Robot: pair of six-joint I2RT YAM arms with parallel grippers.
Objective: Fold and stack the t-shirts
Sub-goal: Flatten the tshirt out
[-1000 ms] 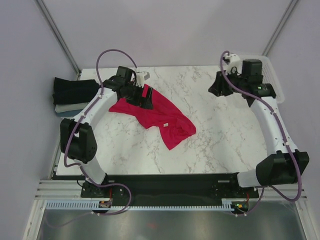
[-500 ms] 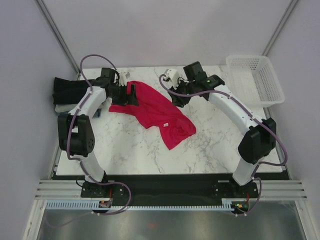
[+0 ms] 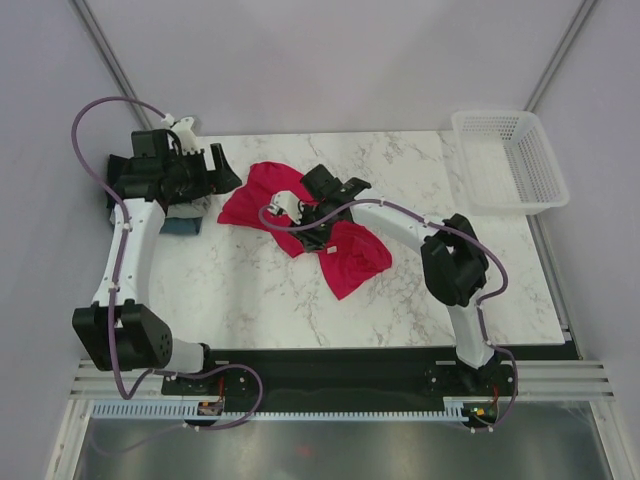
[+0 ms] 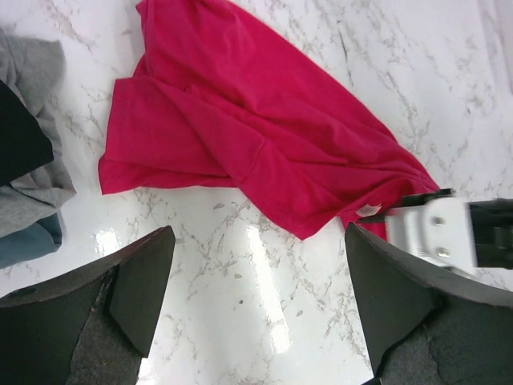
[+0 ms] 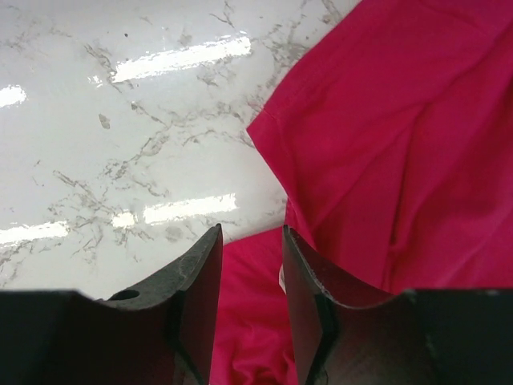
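The crimson-red t-shirt (image 3: 350, 255) lies crumpled and unfolded at the middle of the marble table (image 3: 250, 290). It also shows in the left wrist view (image 4: 240, 136) and the right wrist view (image 5: 401, 144). My right gripper (image 3: 305, 220) hangs low over the middle of the shirt; its jaws (image 5: 250, 233) stand a narrow gap apart with red cloth below them and nothing gripped. My left gripper (image 3: 222, 170) is raised at the back left, wide open and empty (image 4: 260, 297). The folded stack sits at the left edge: black (image 4: 16, 144), grey (image 4: 36, 192) and blue (image 4: 24, 245).
A white mesh basket (image 3: 510, 160) stands at the back right corner. My left arm hides most of the folded stack in the top view. Purple walls close in on both sides.
My right arm swung from the basket across to the red shirt and came down over it. My left gripper drew back left and up.
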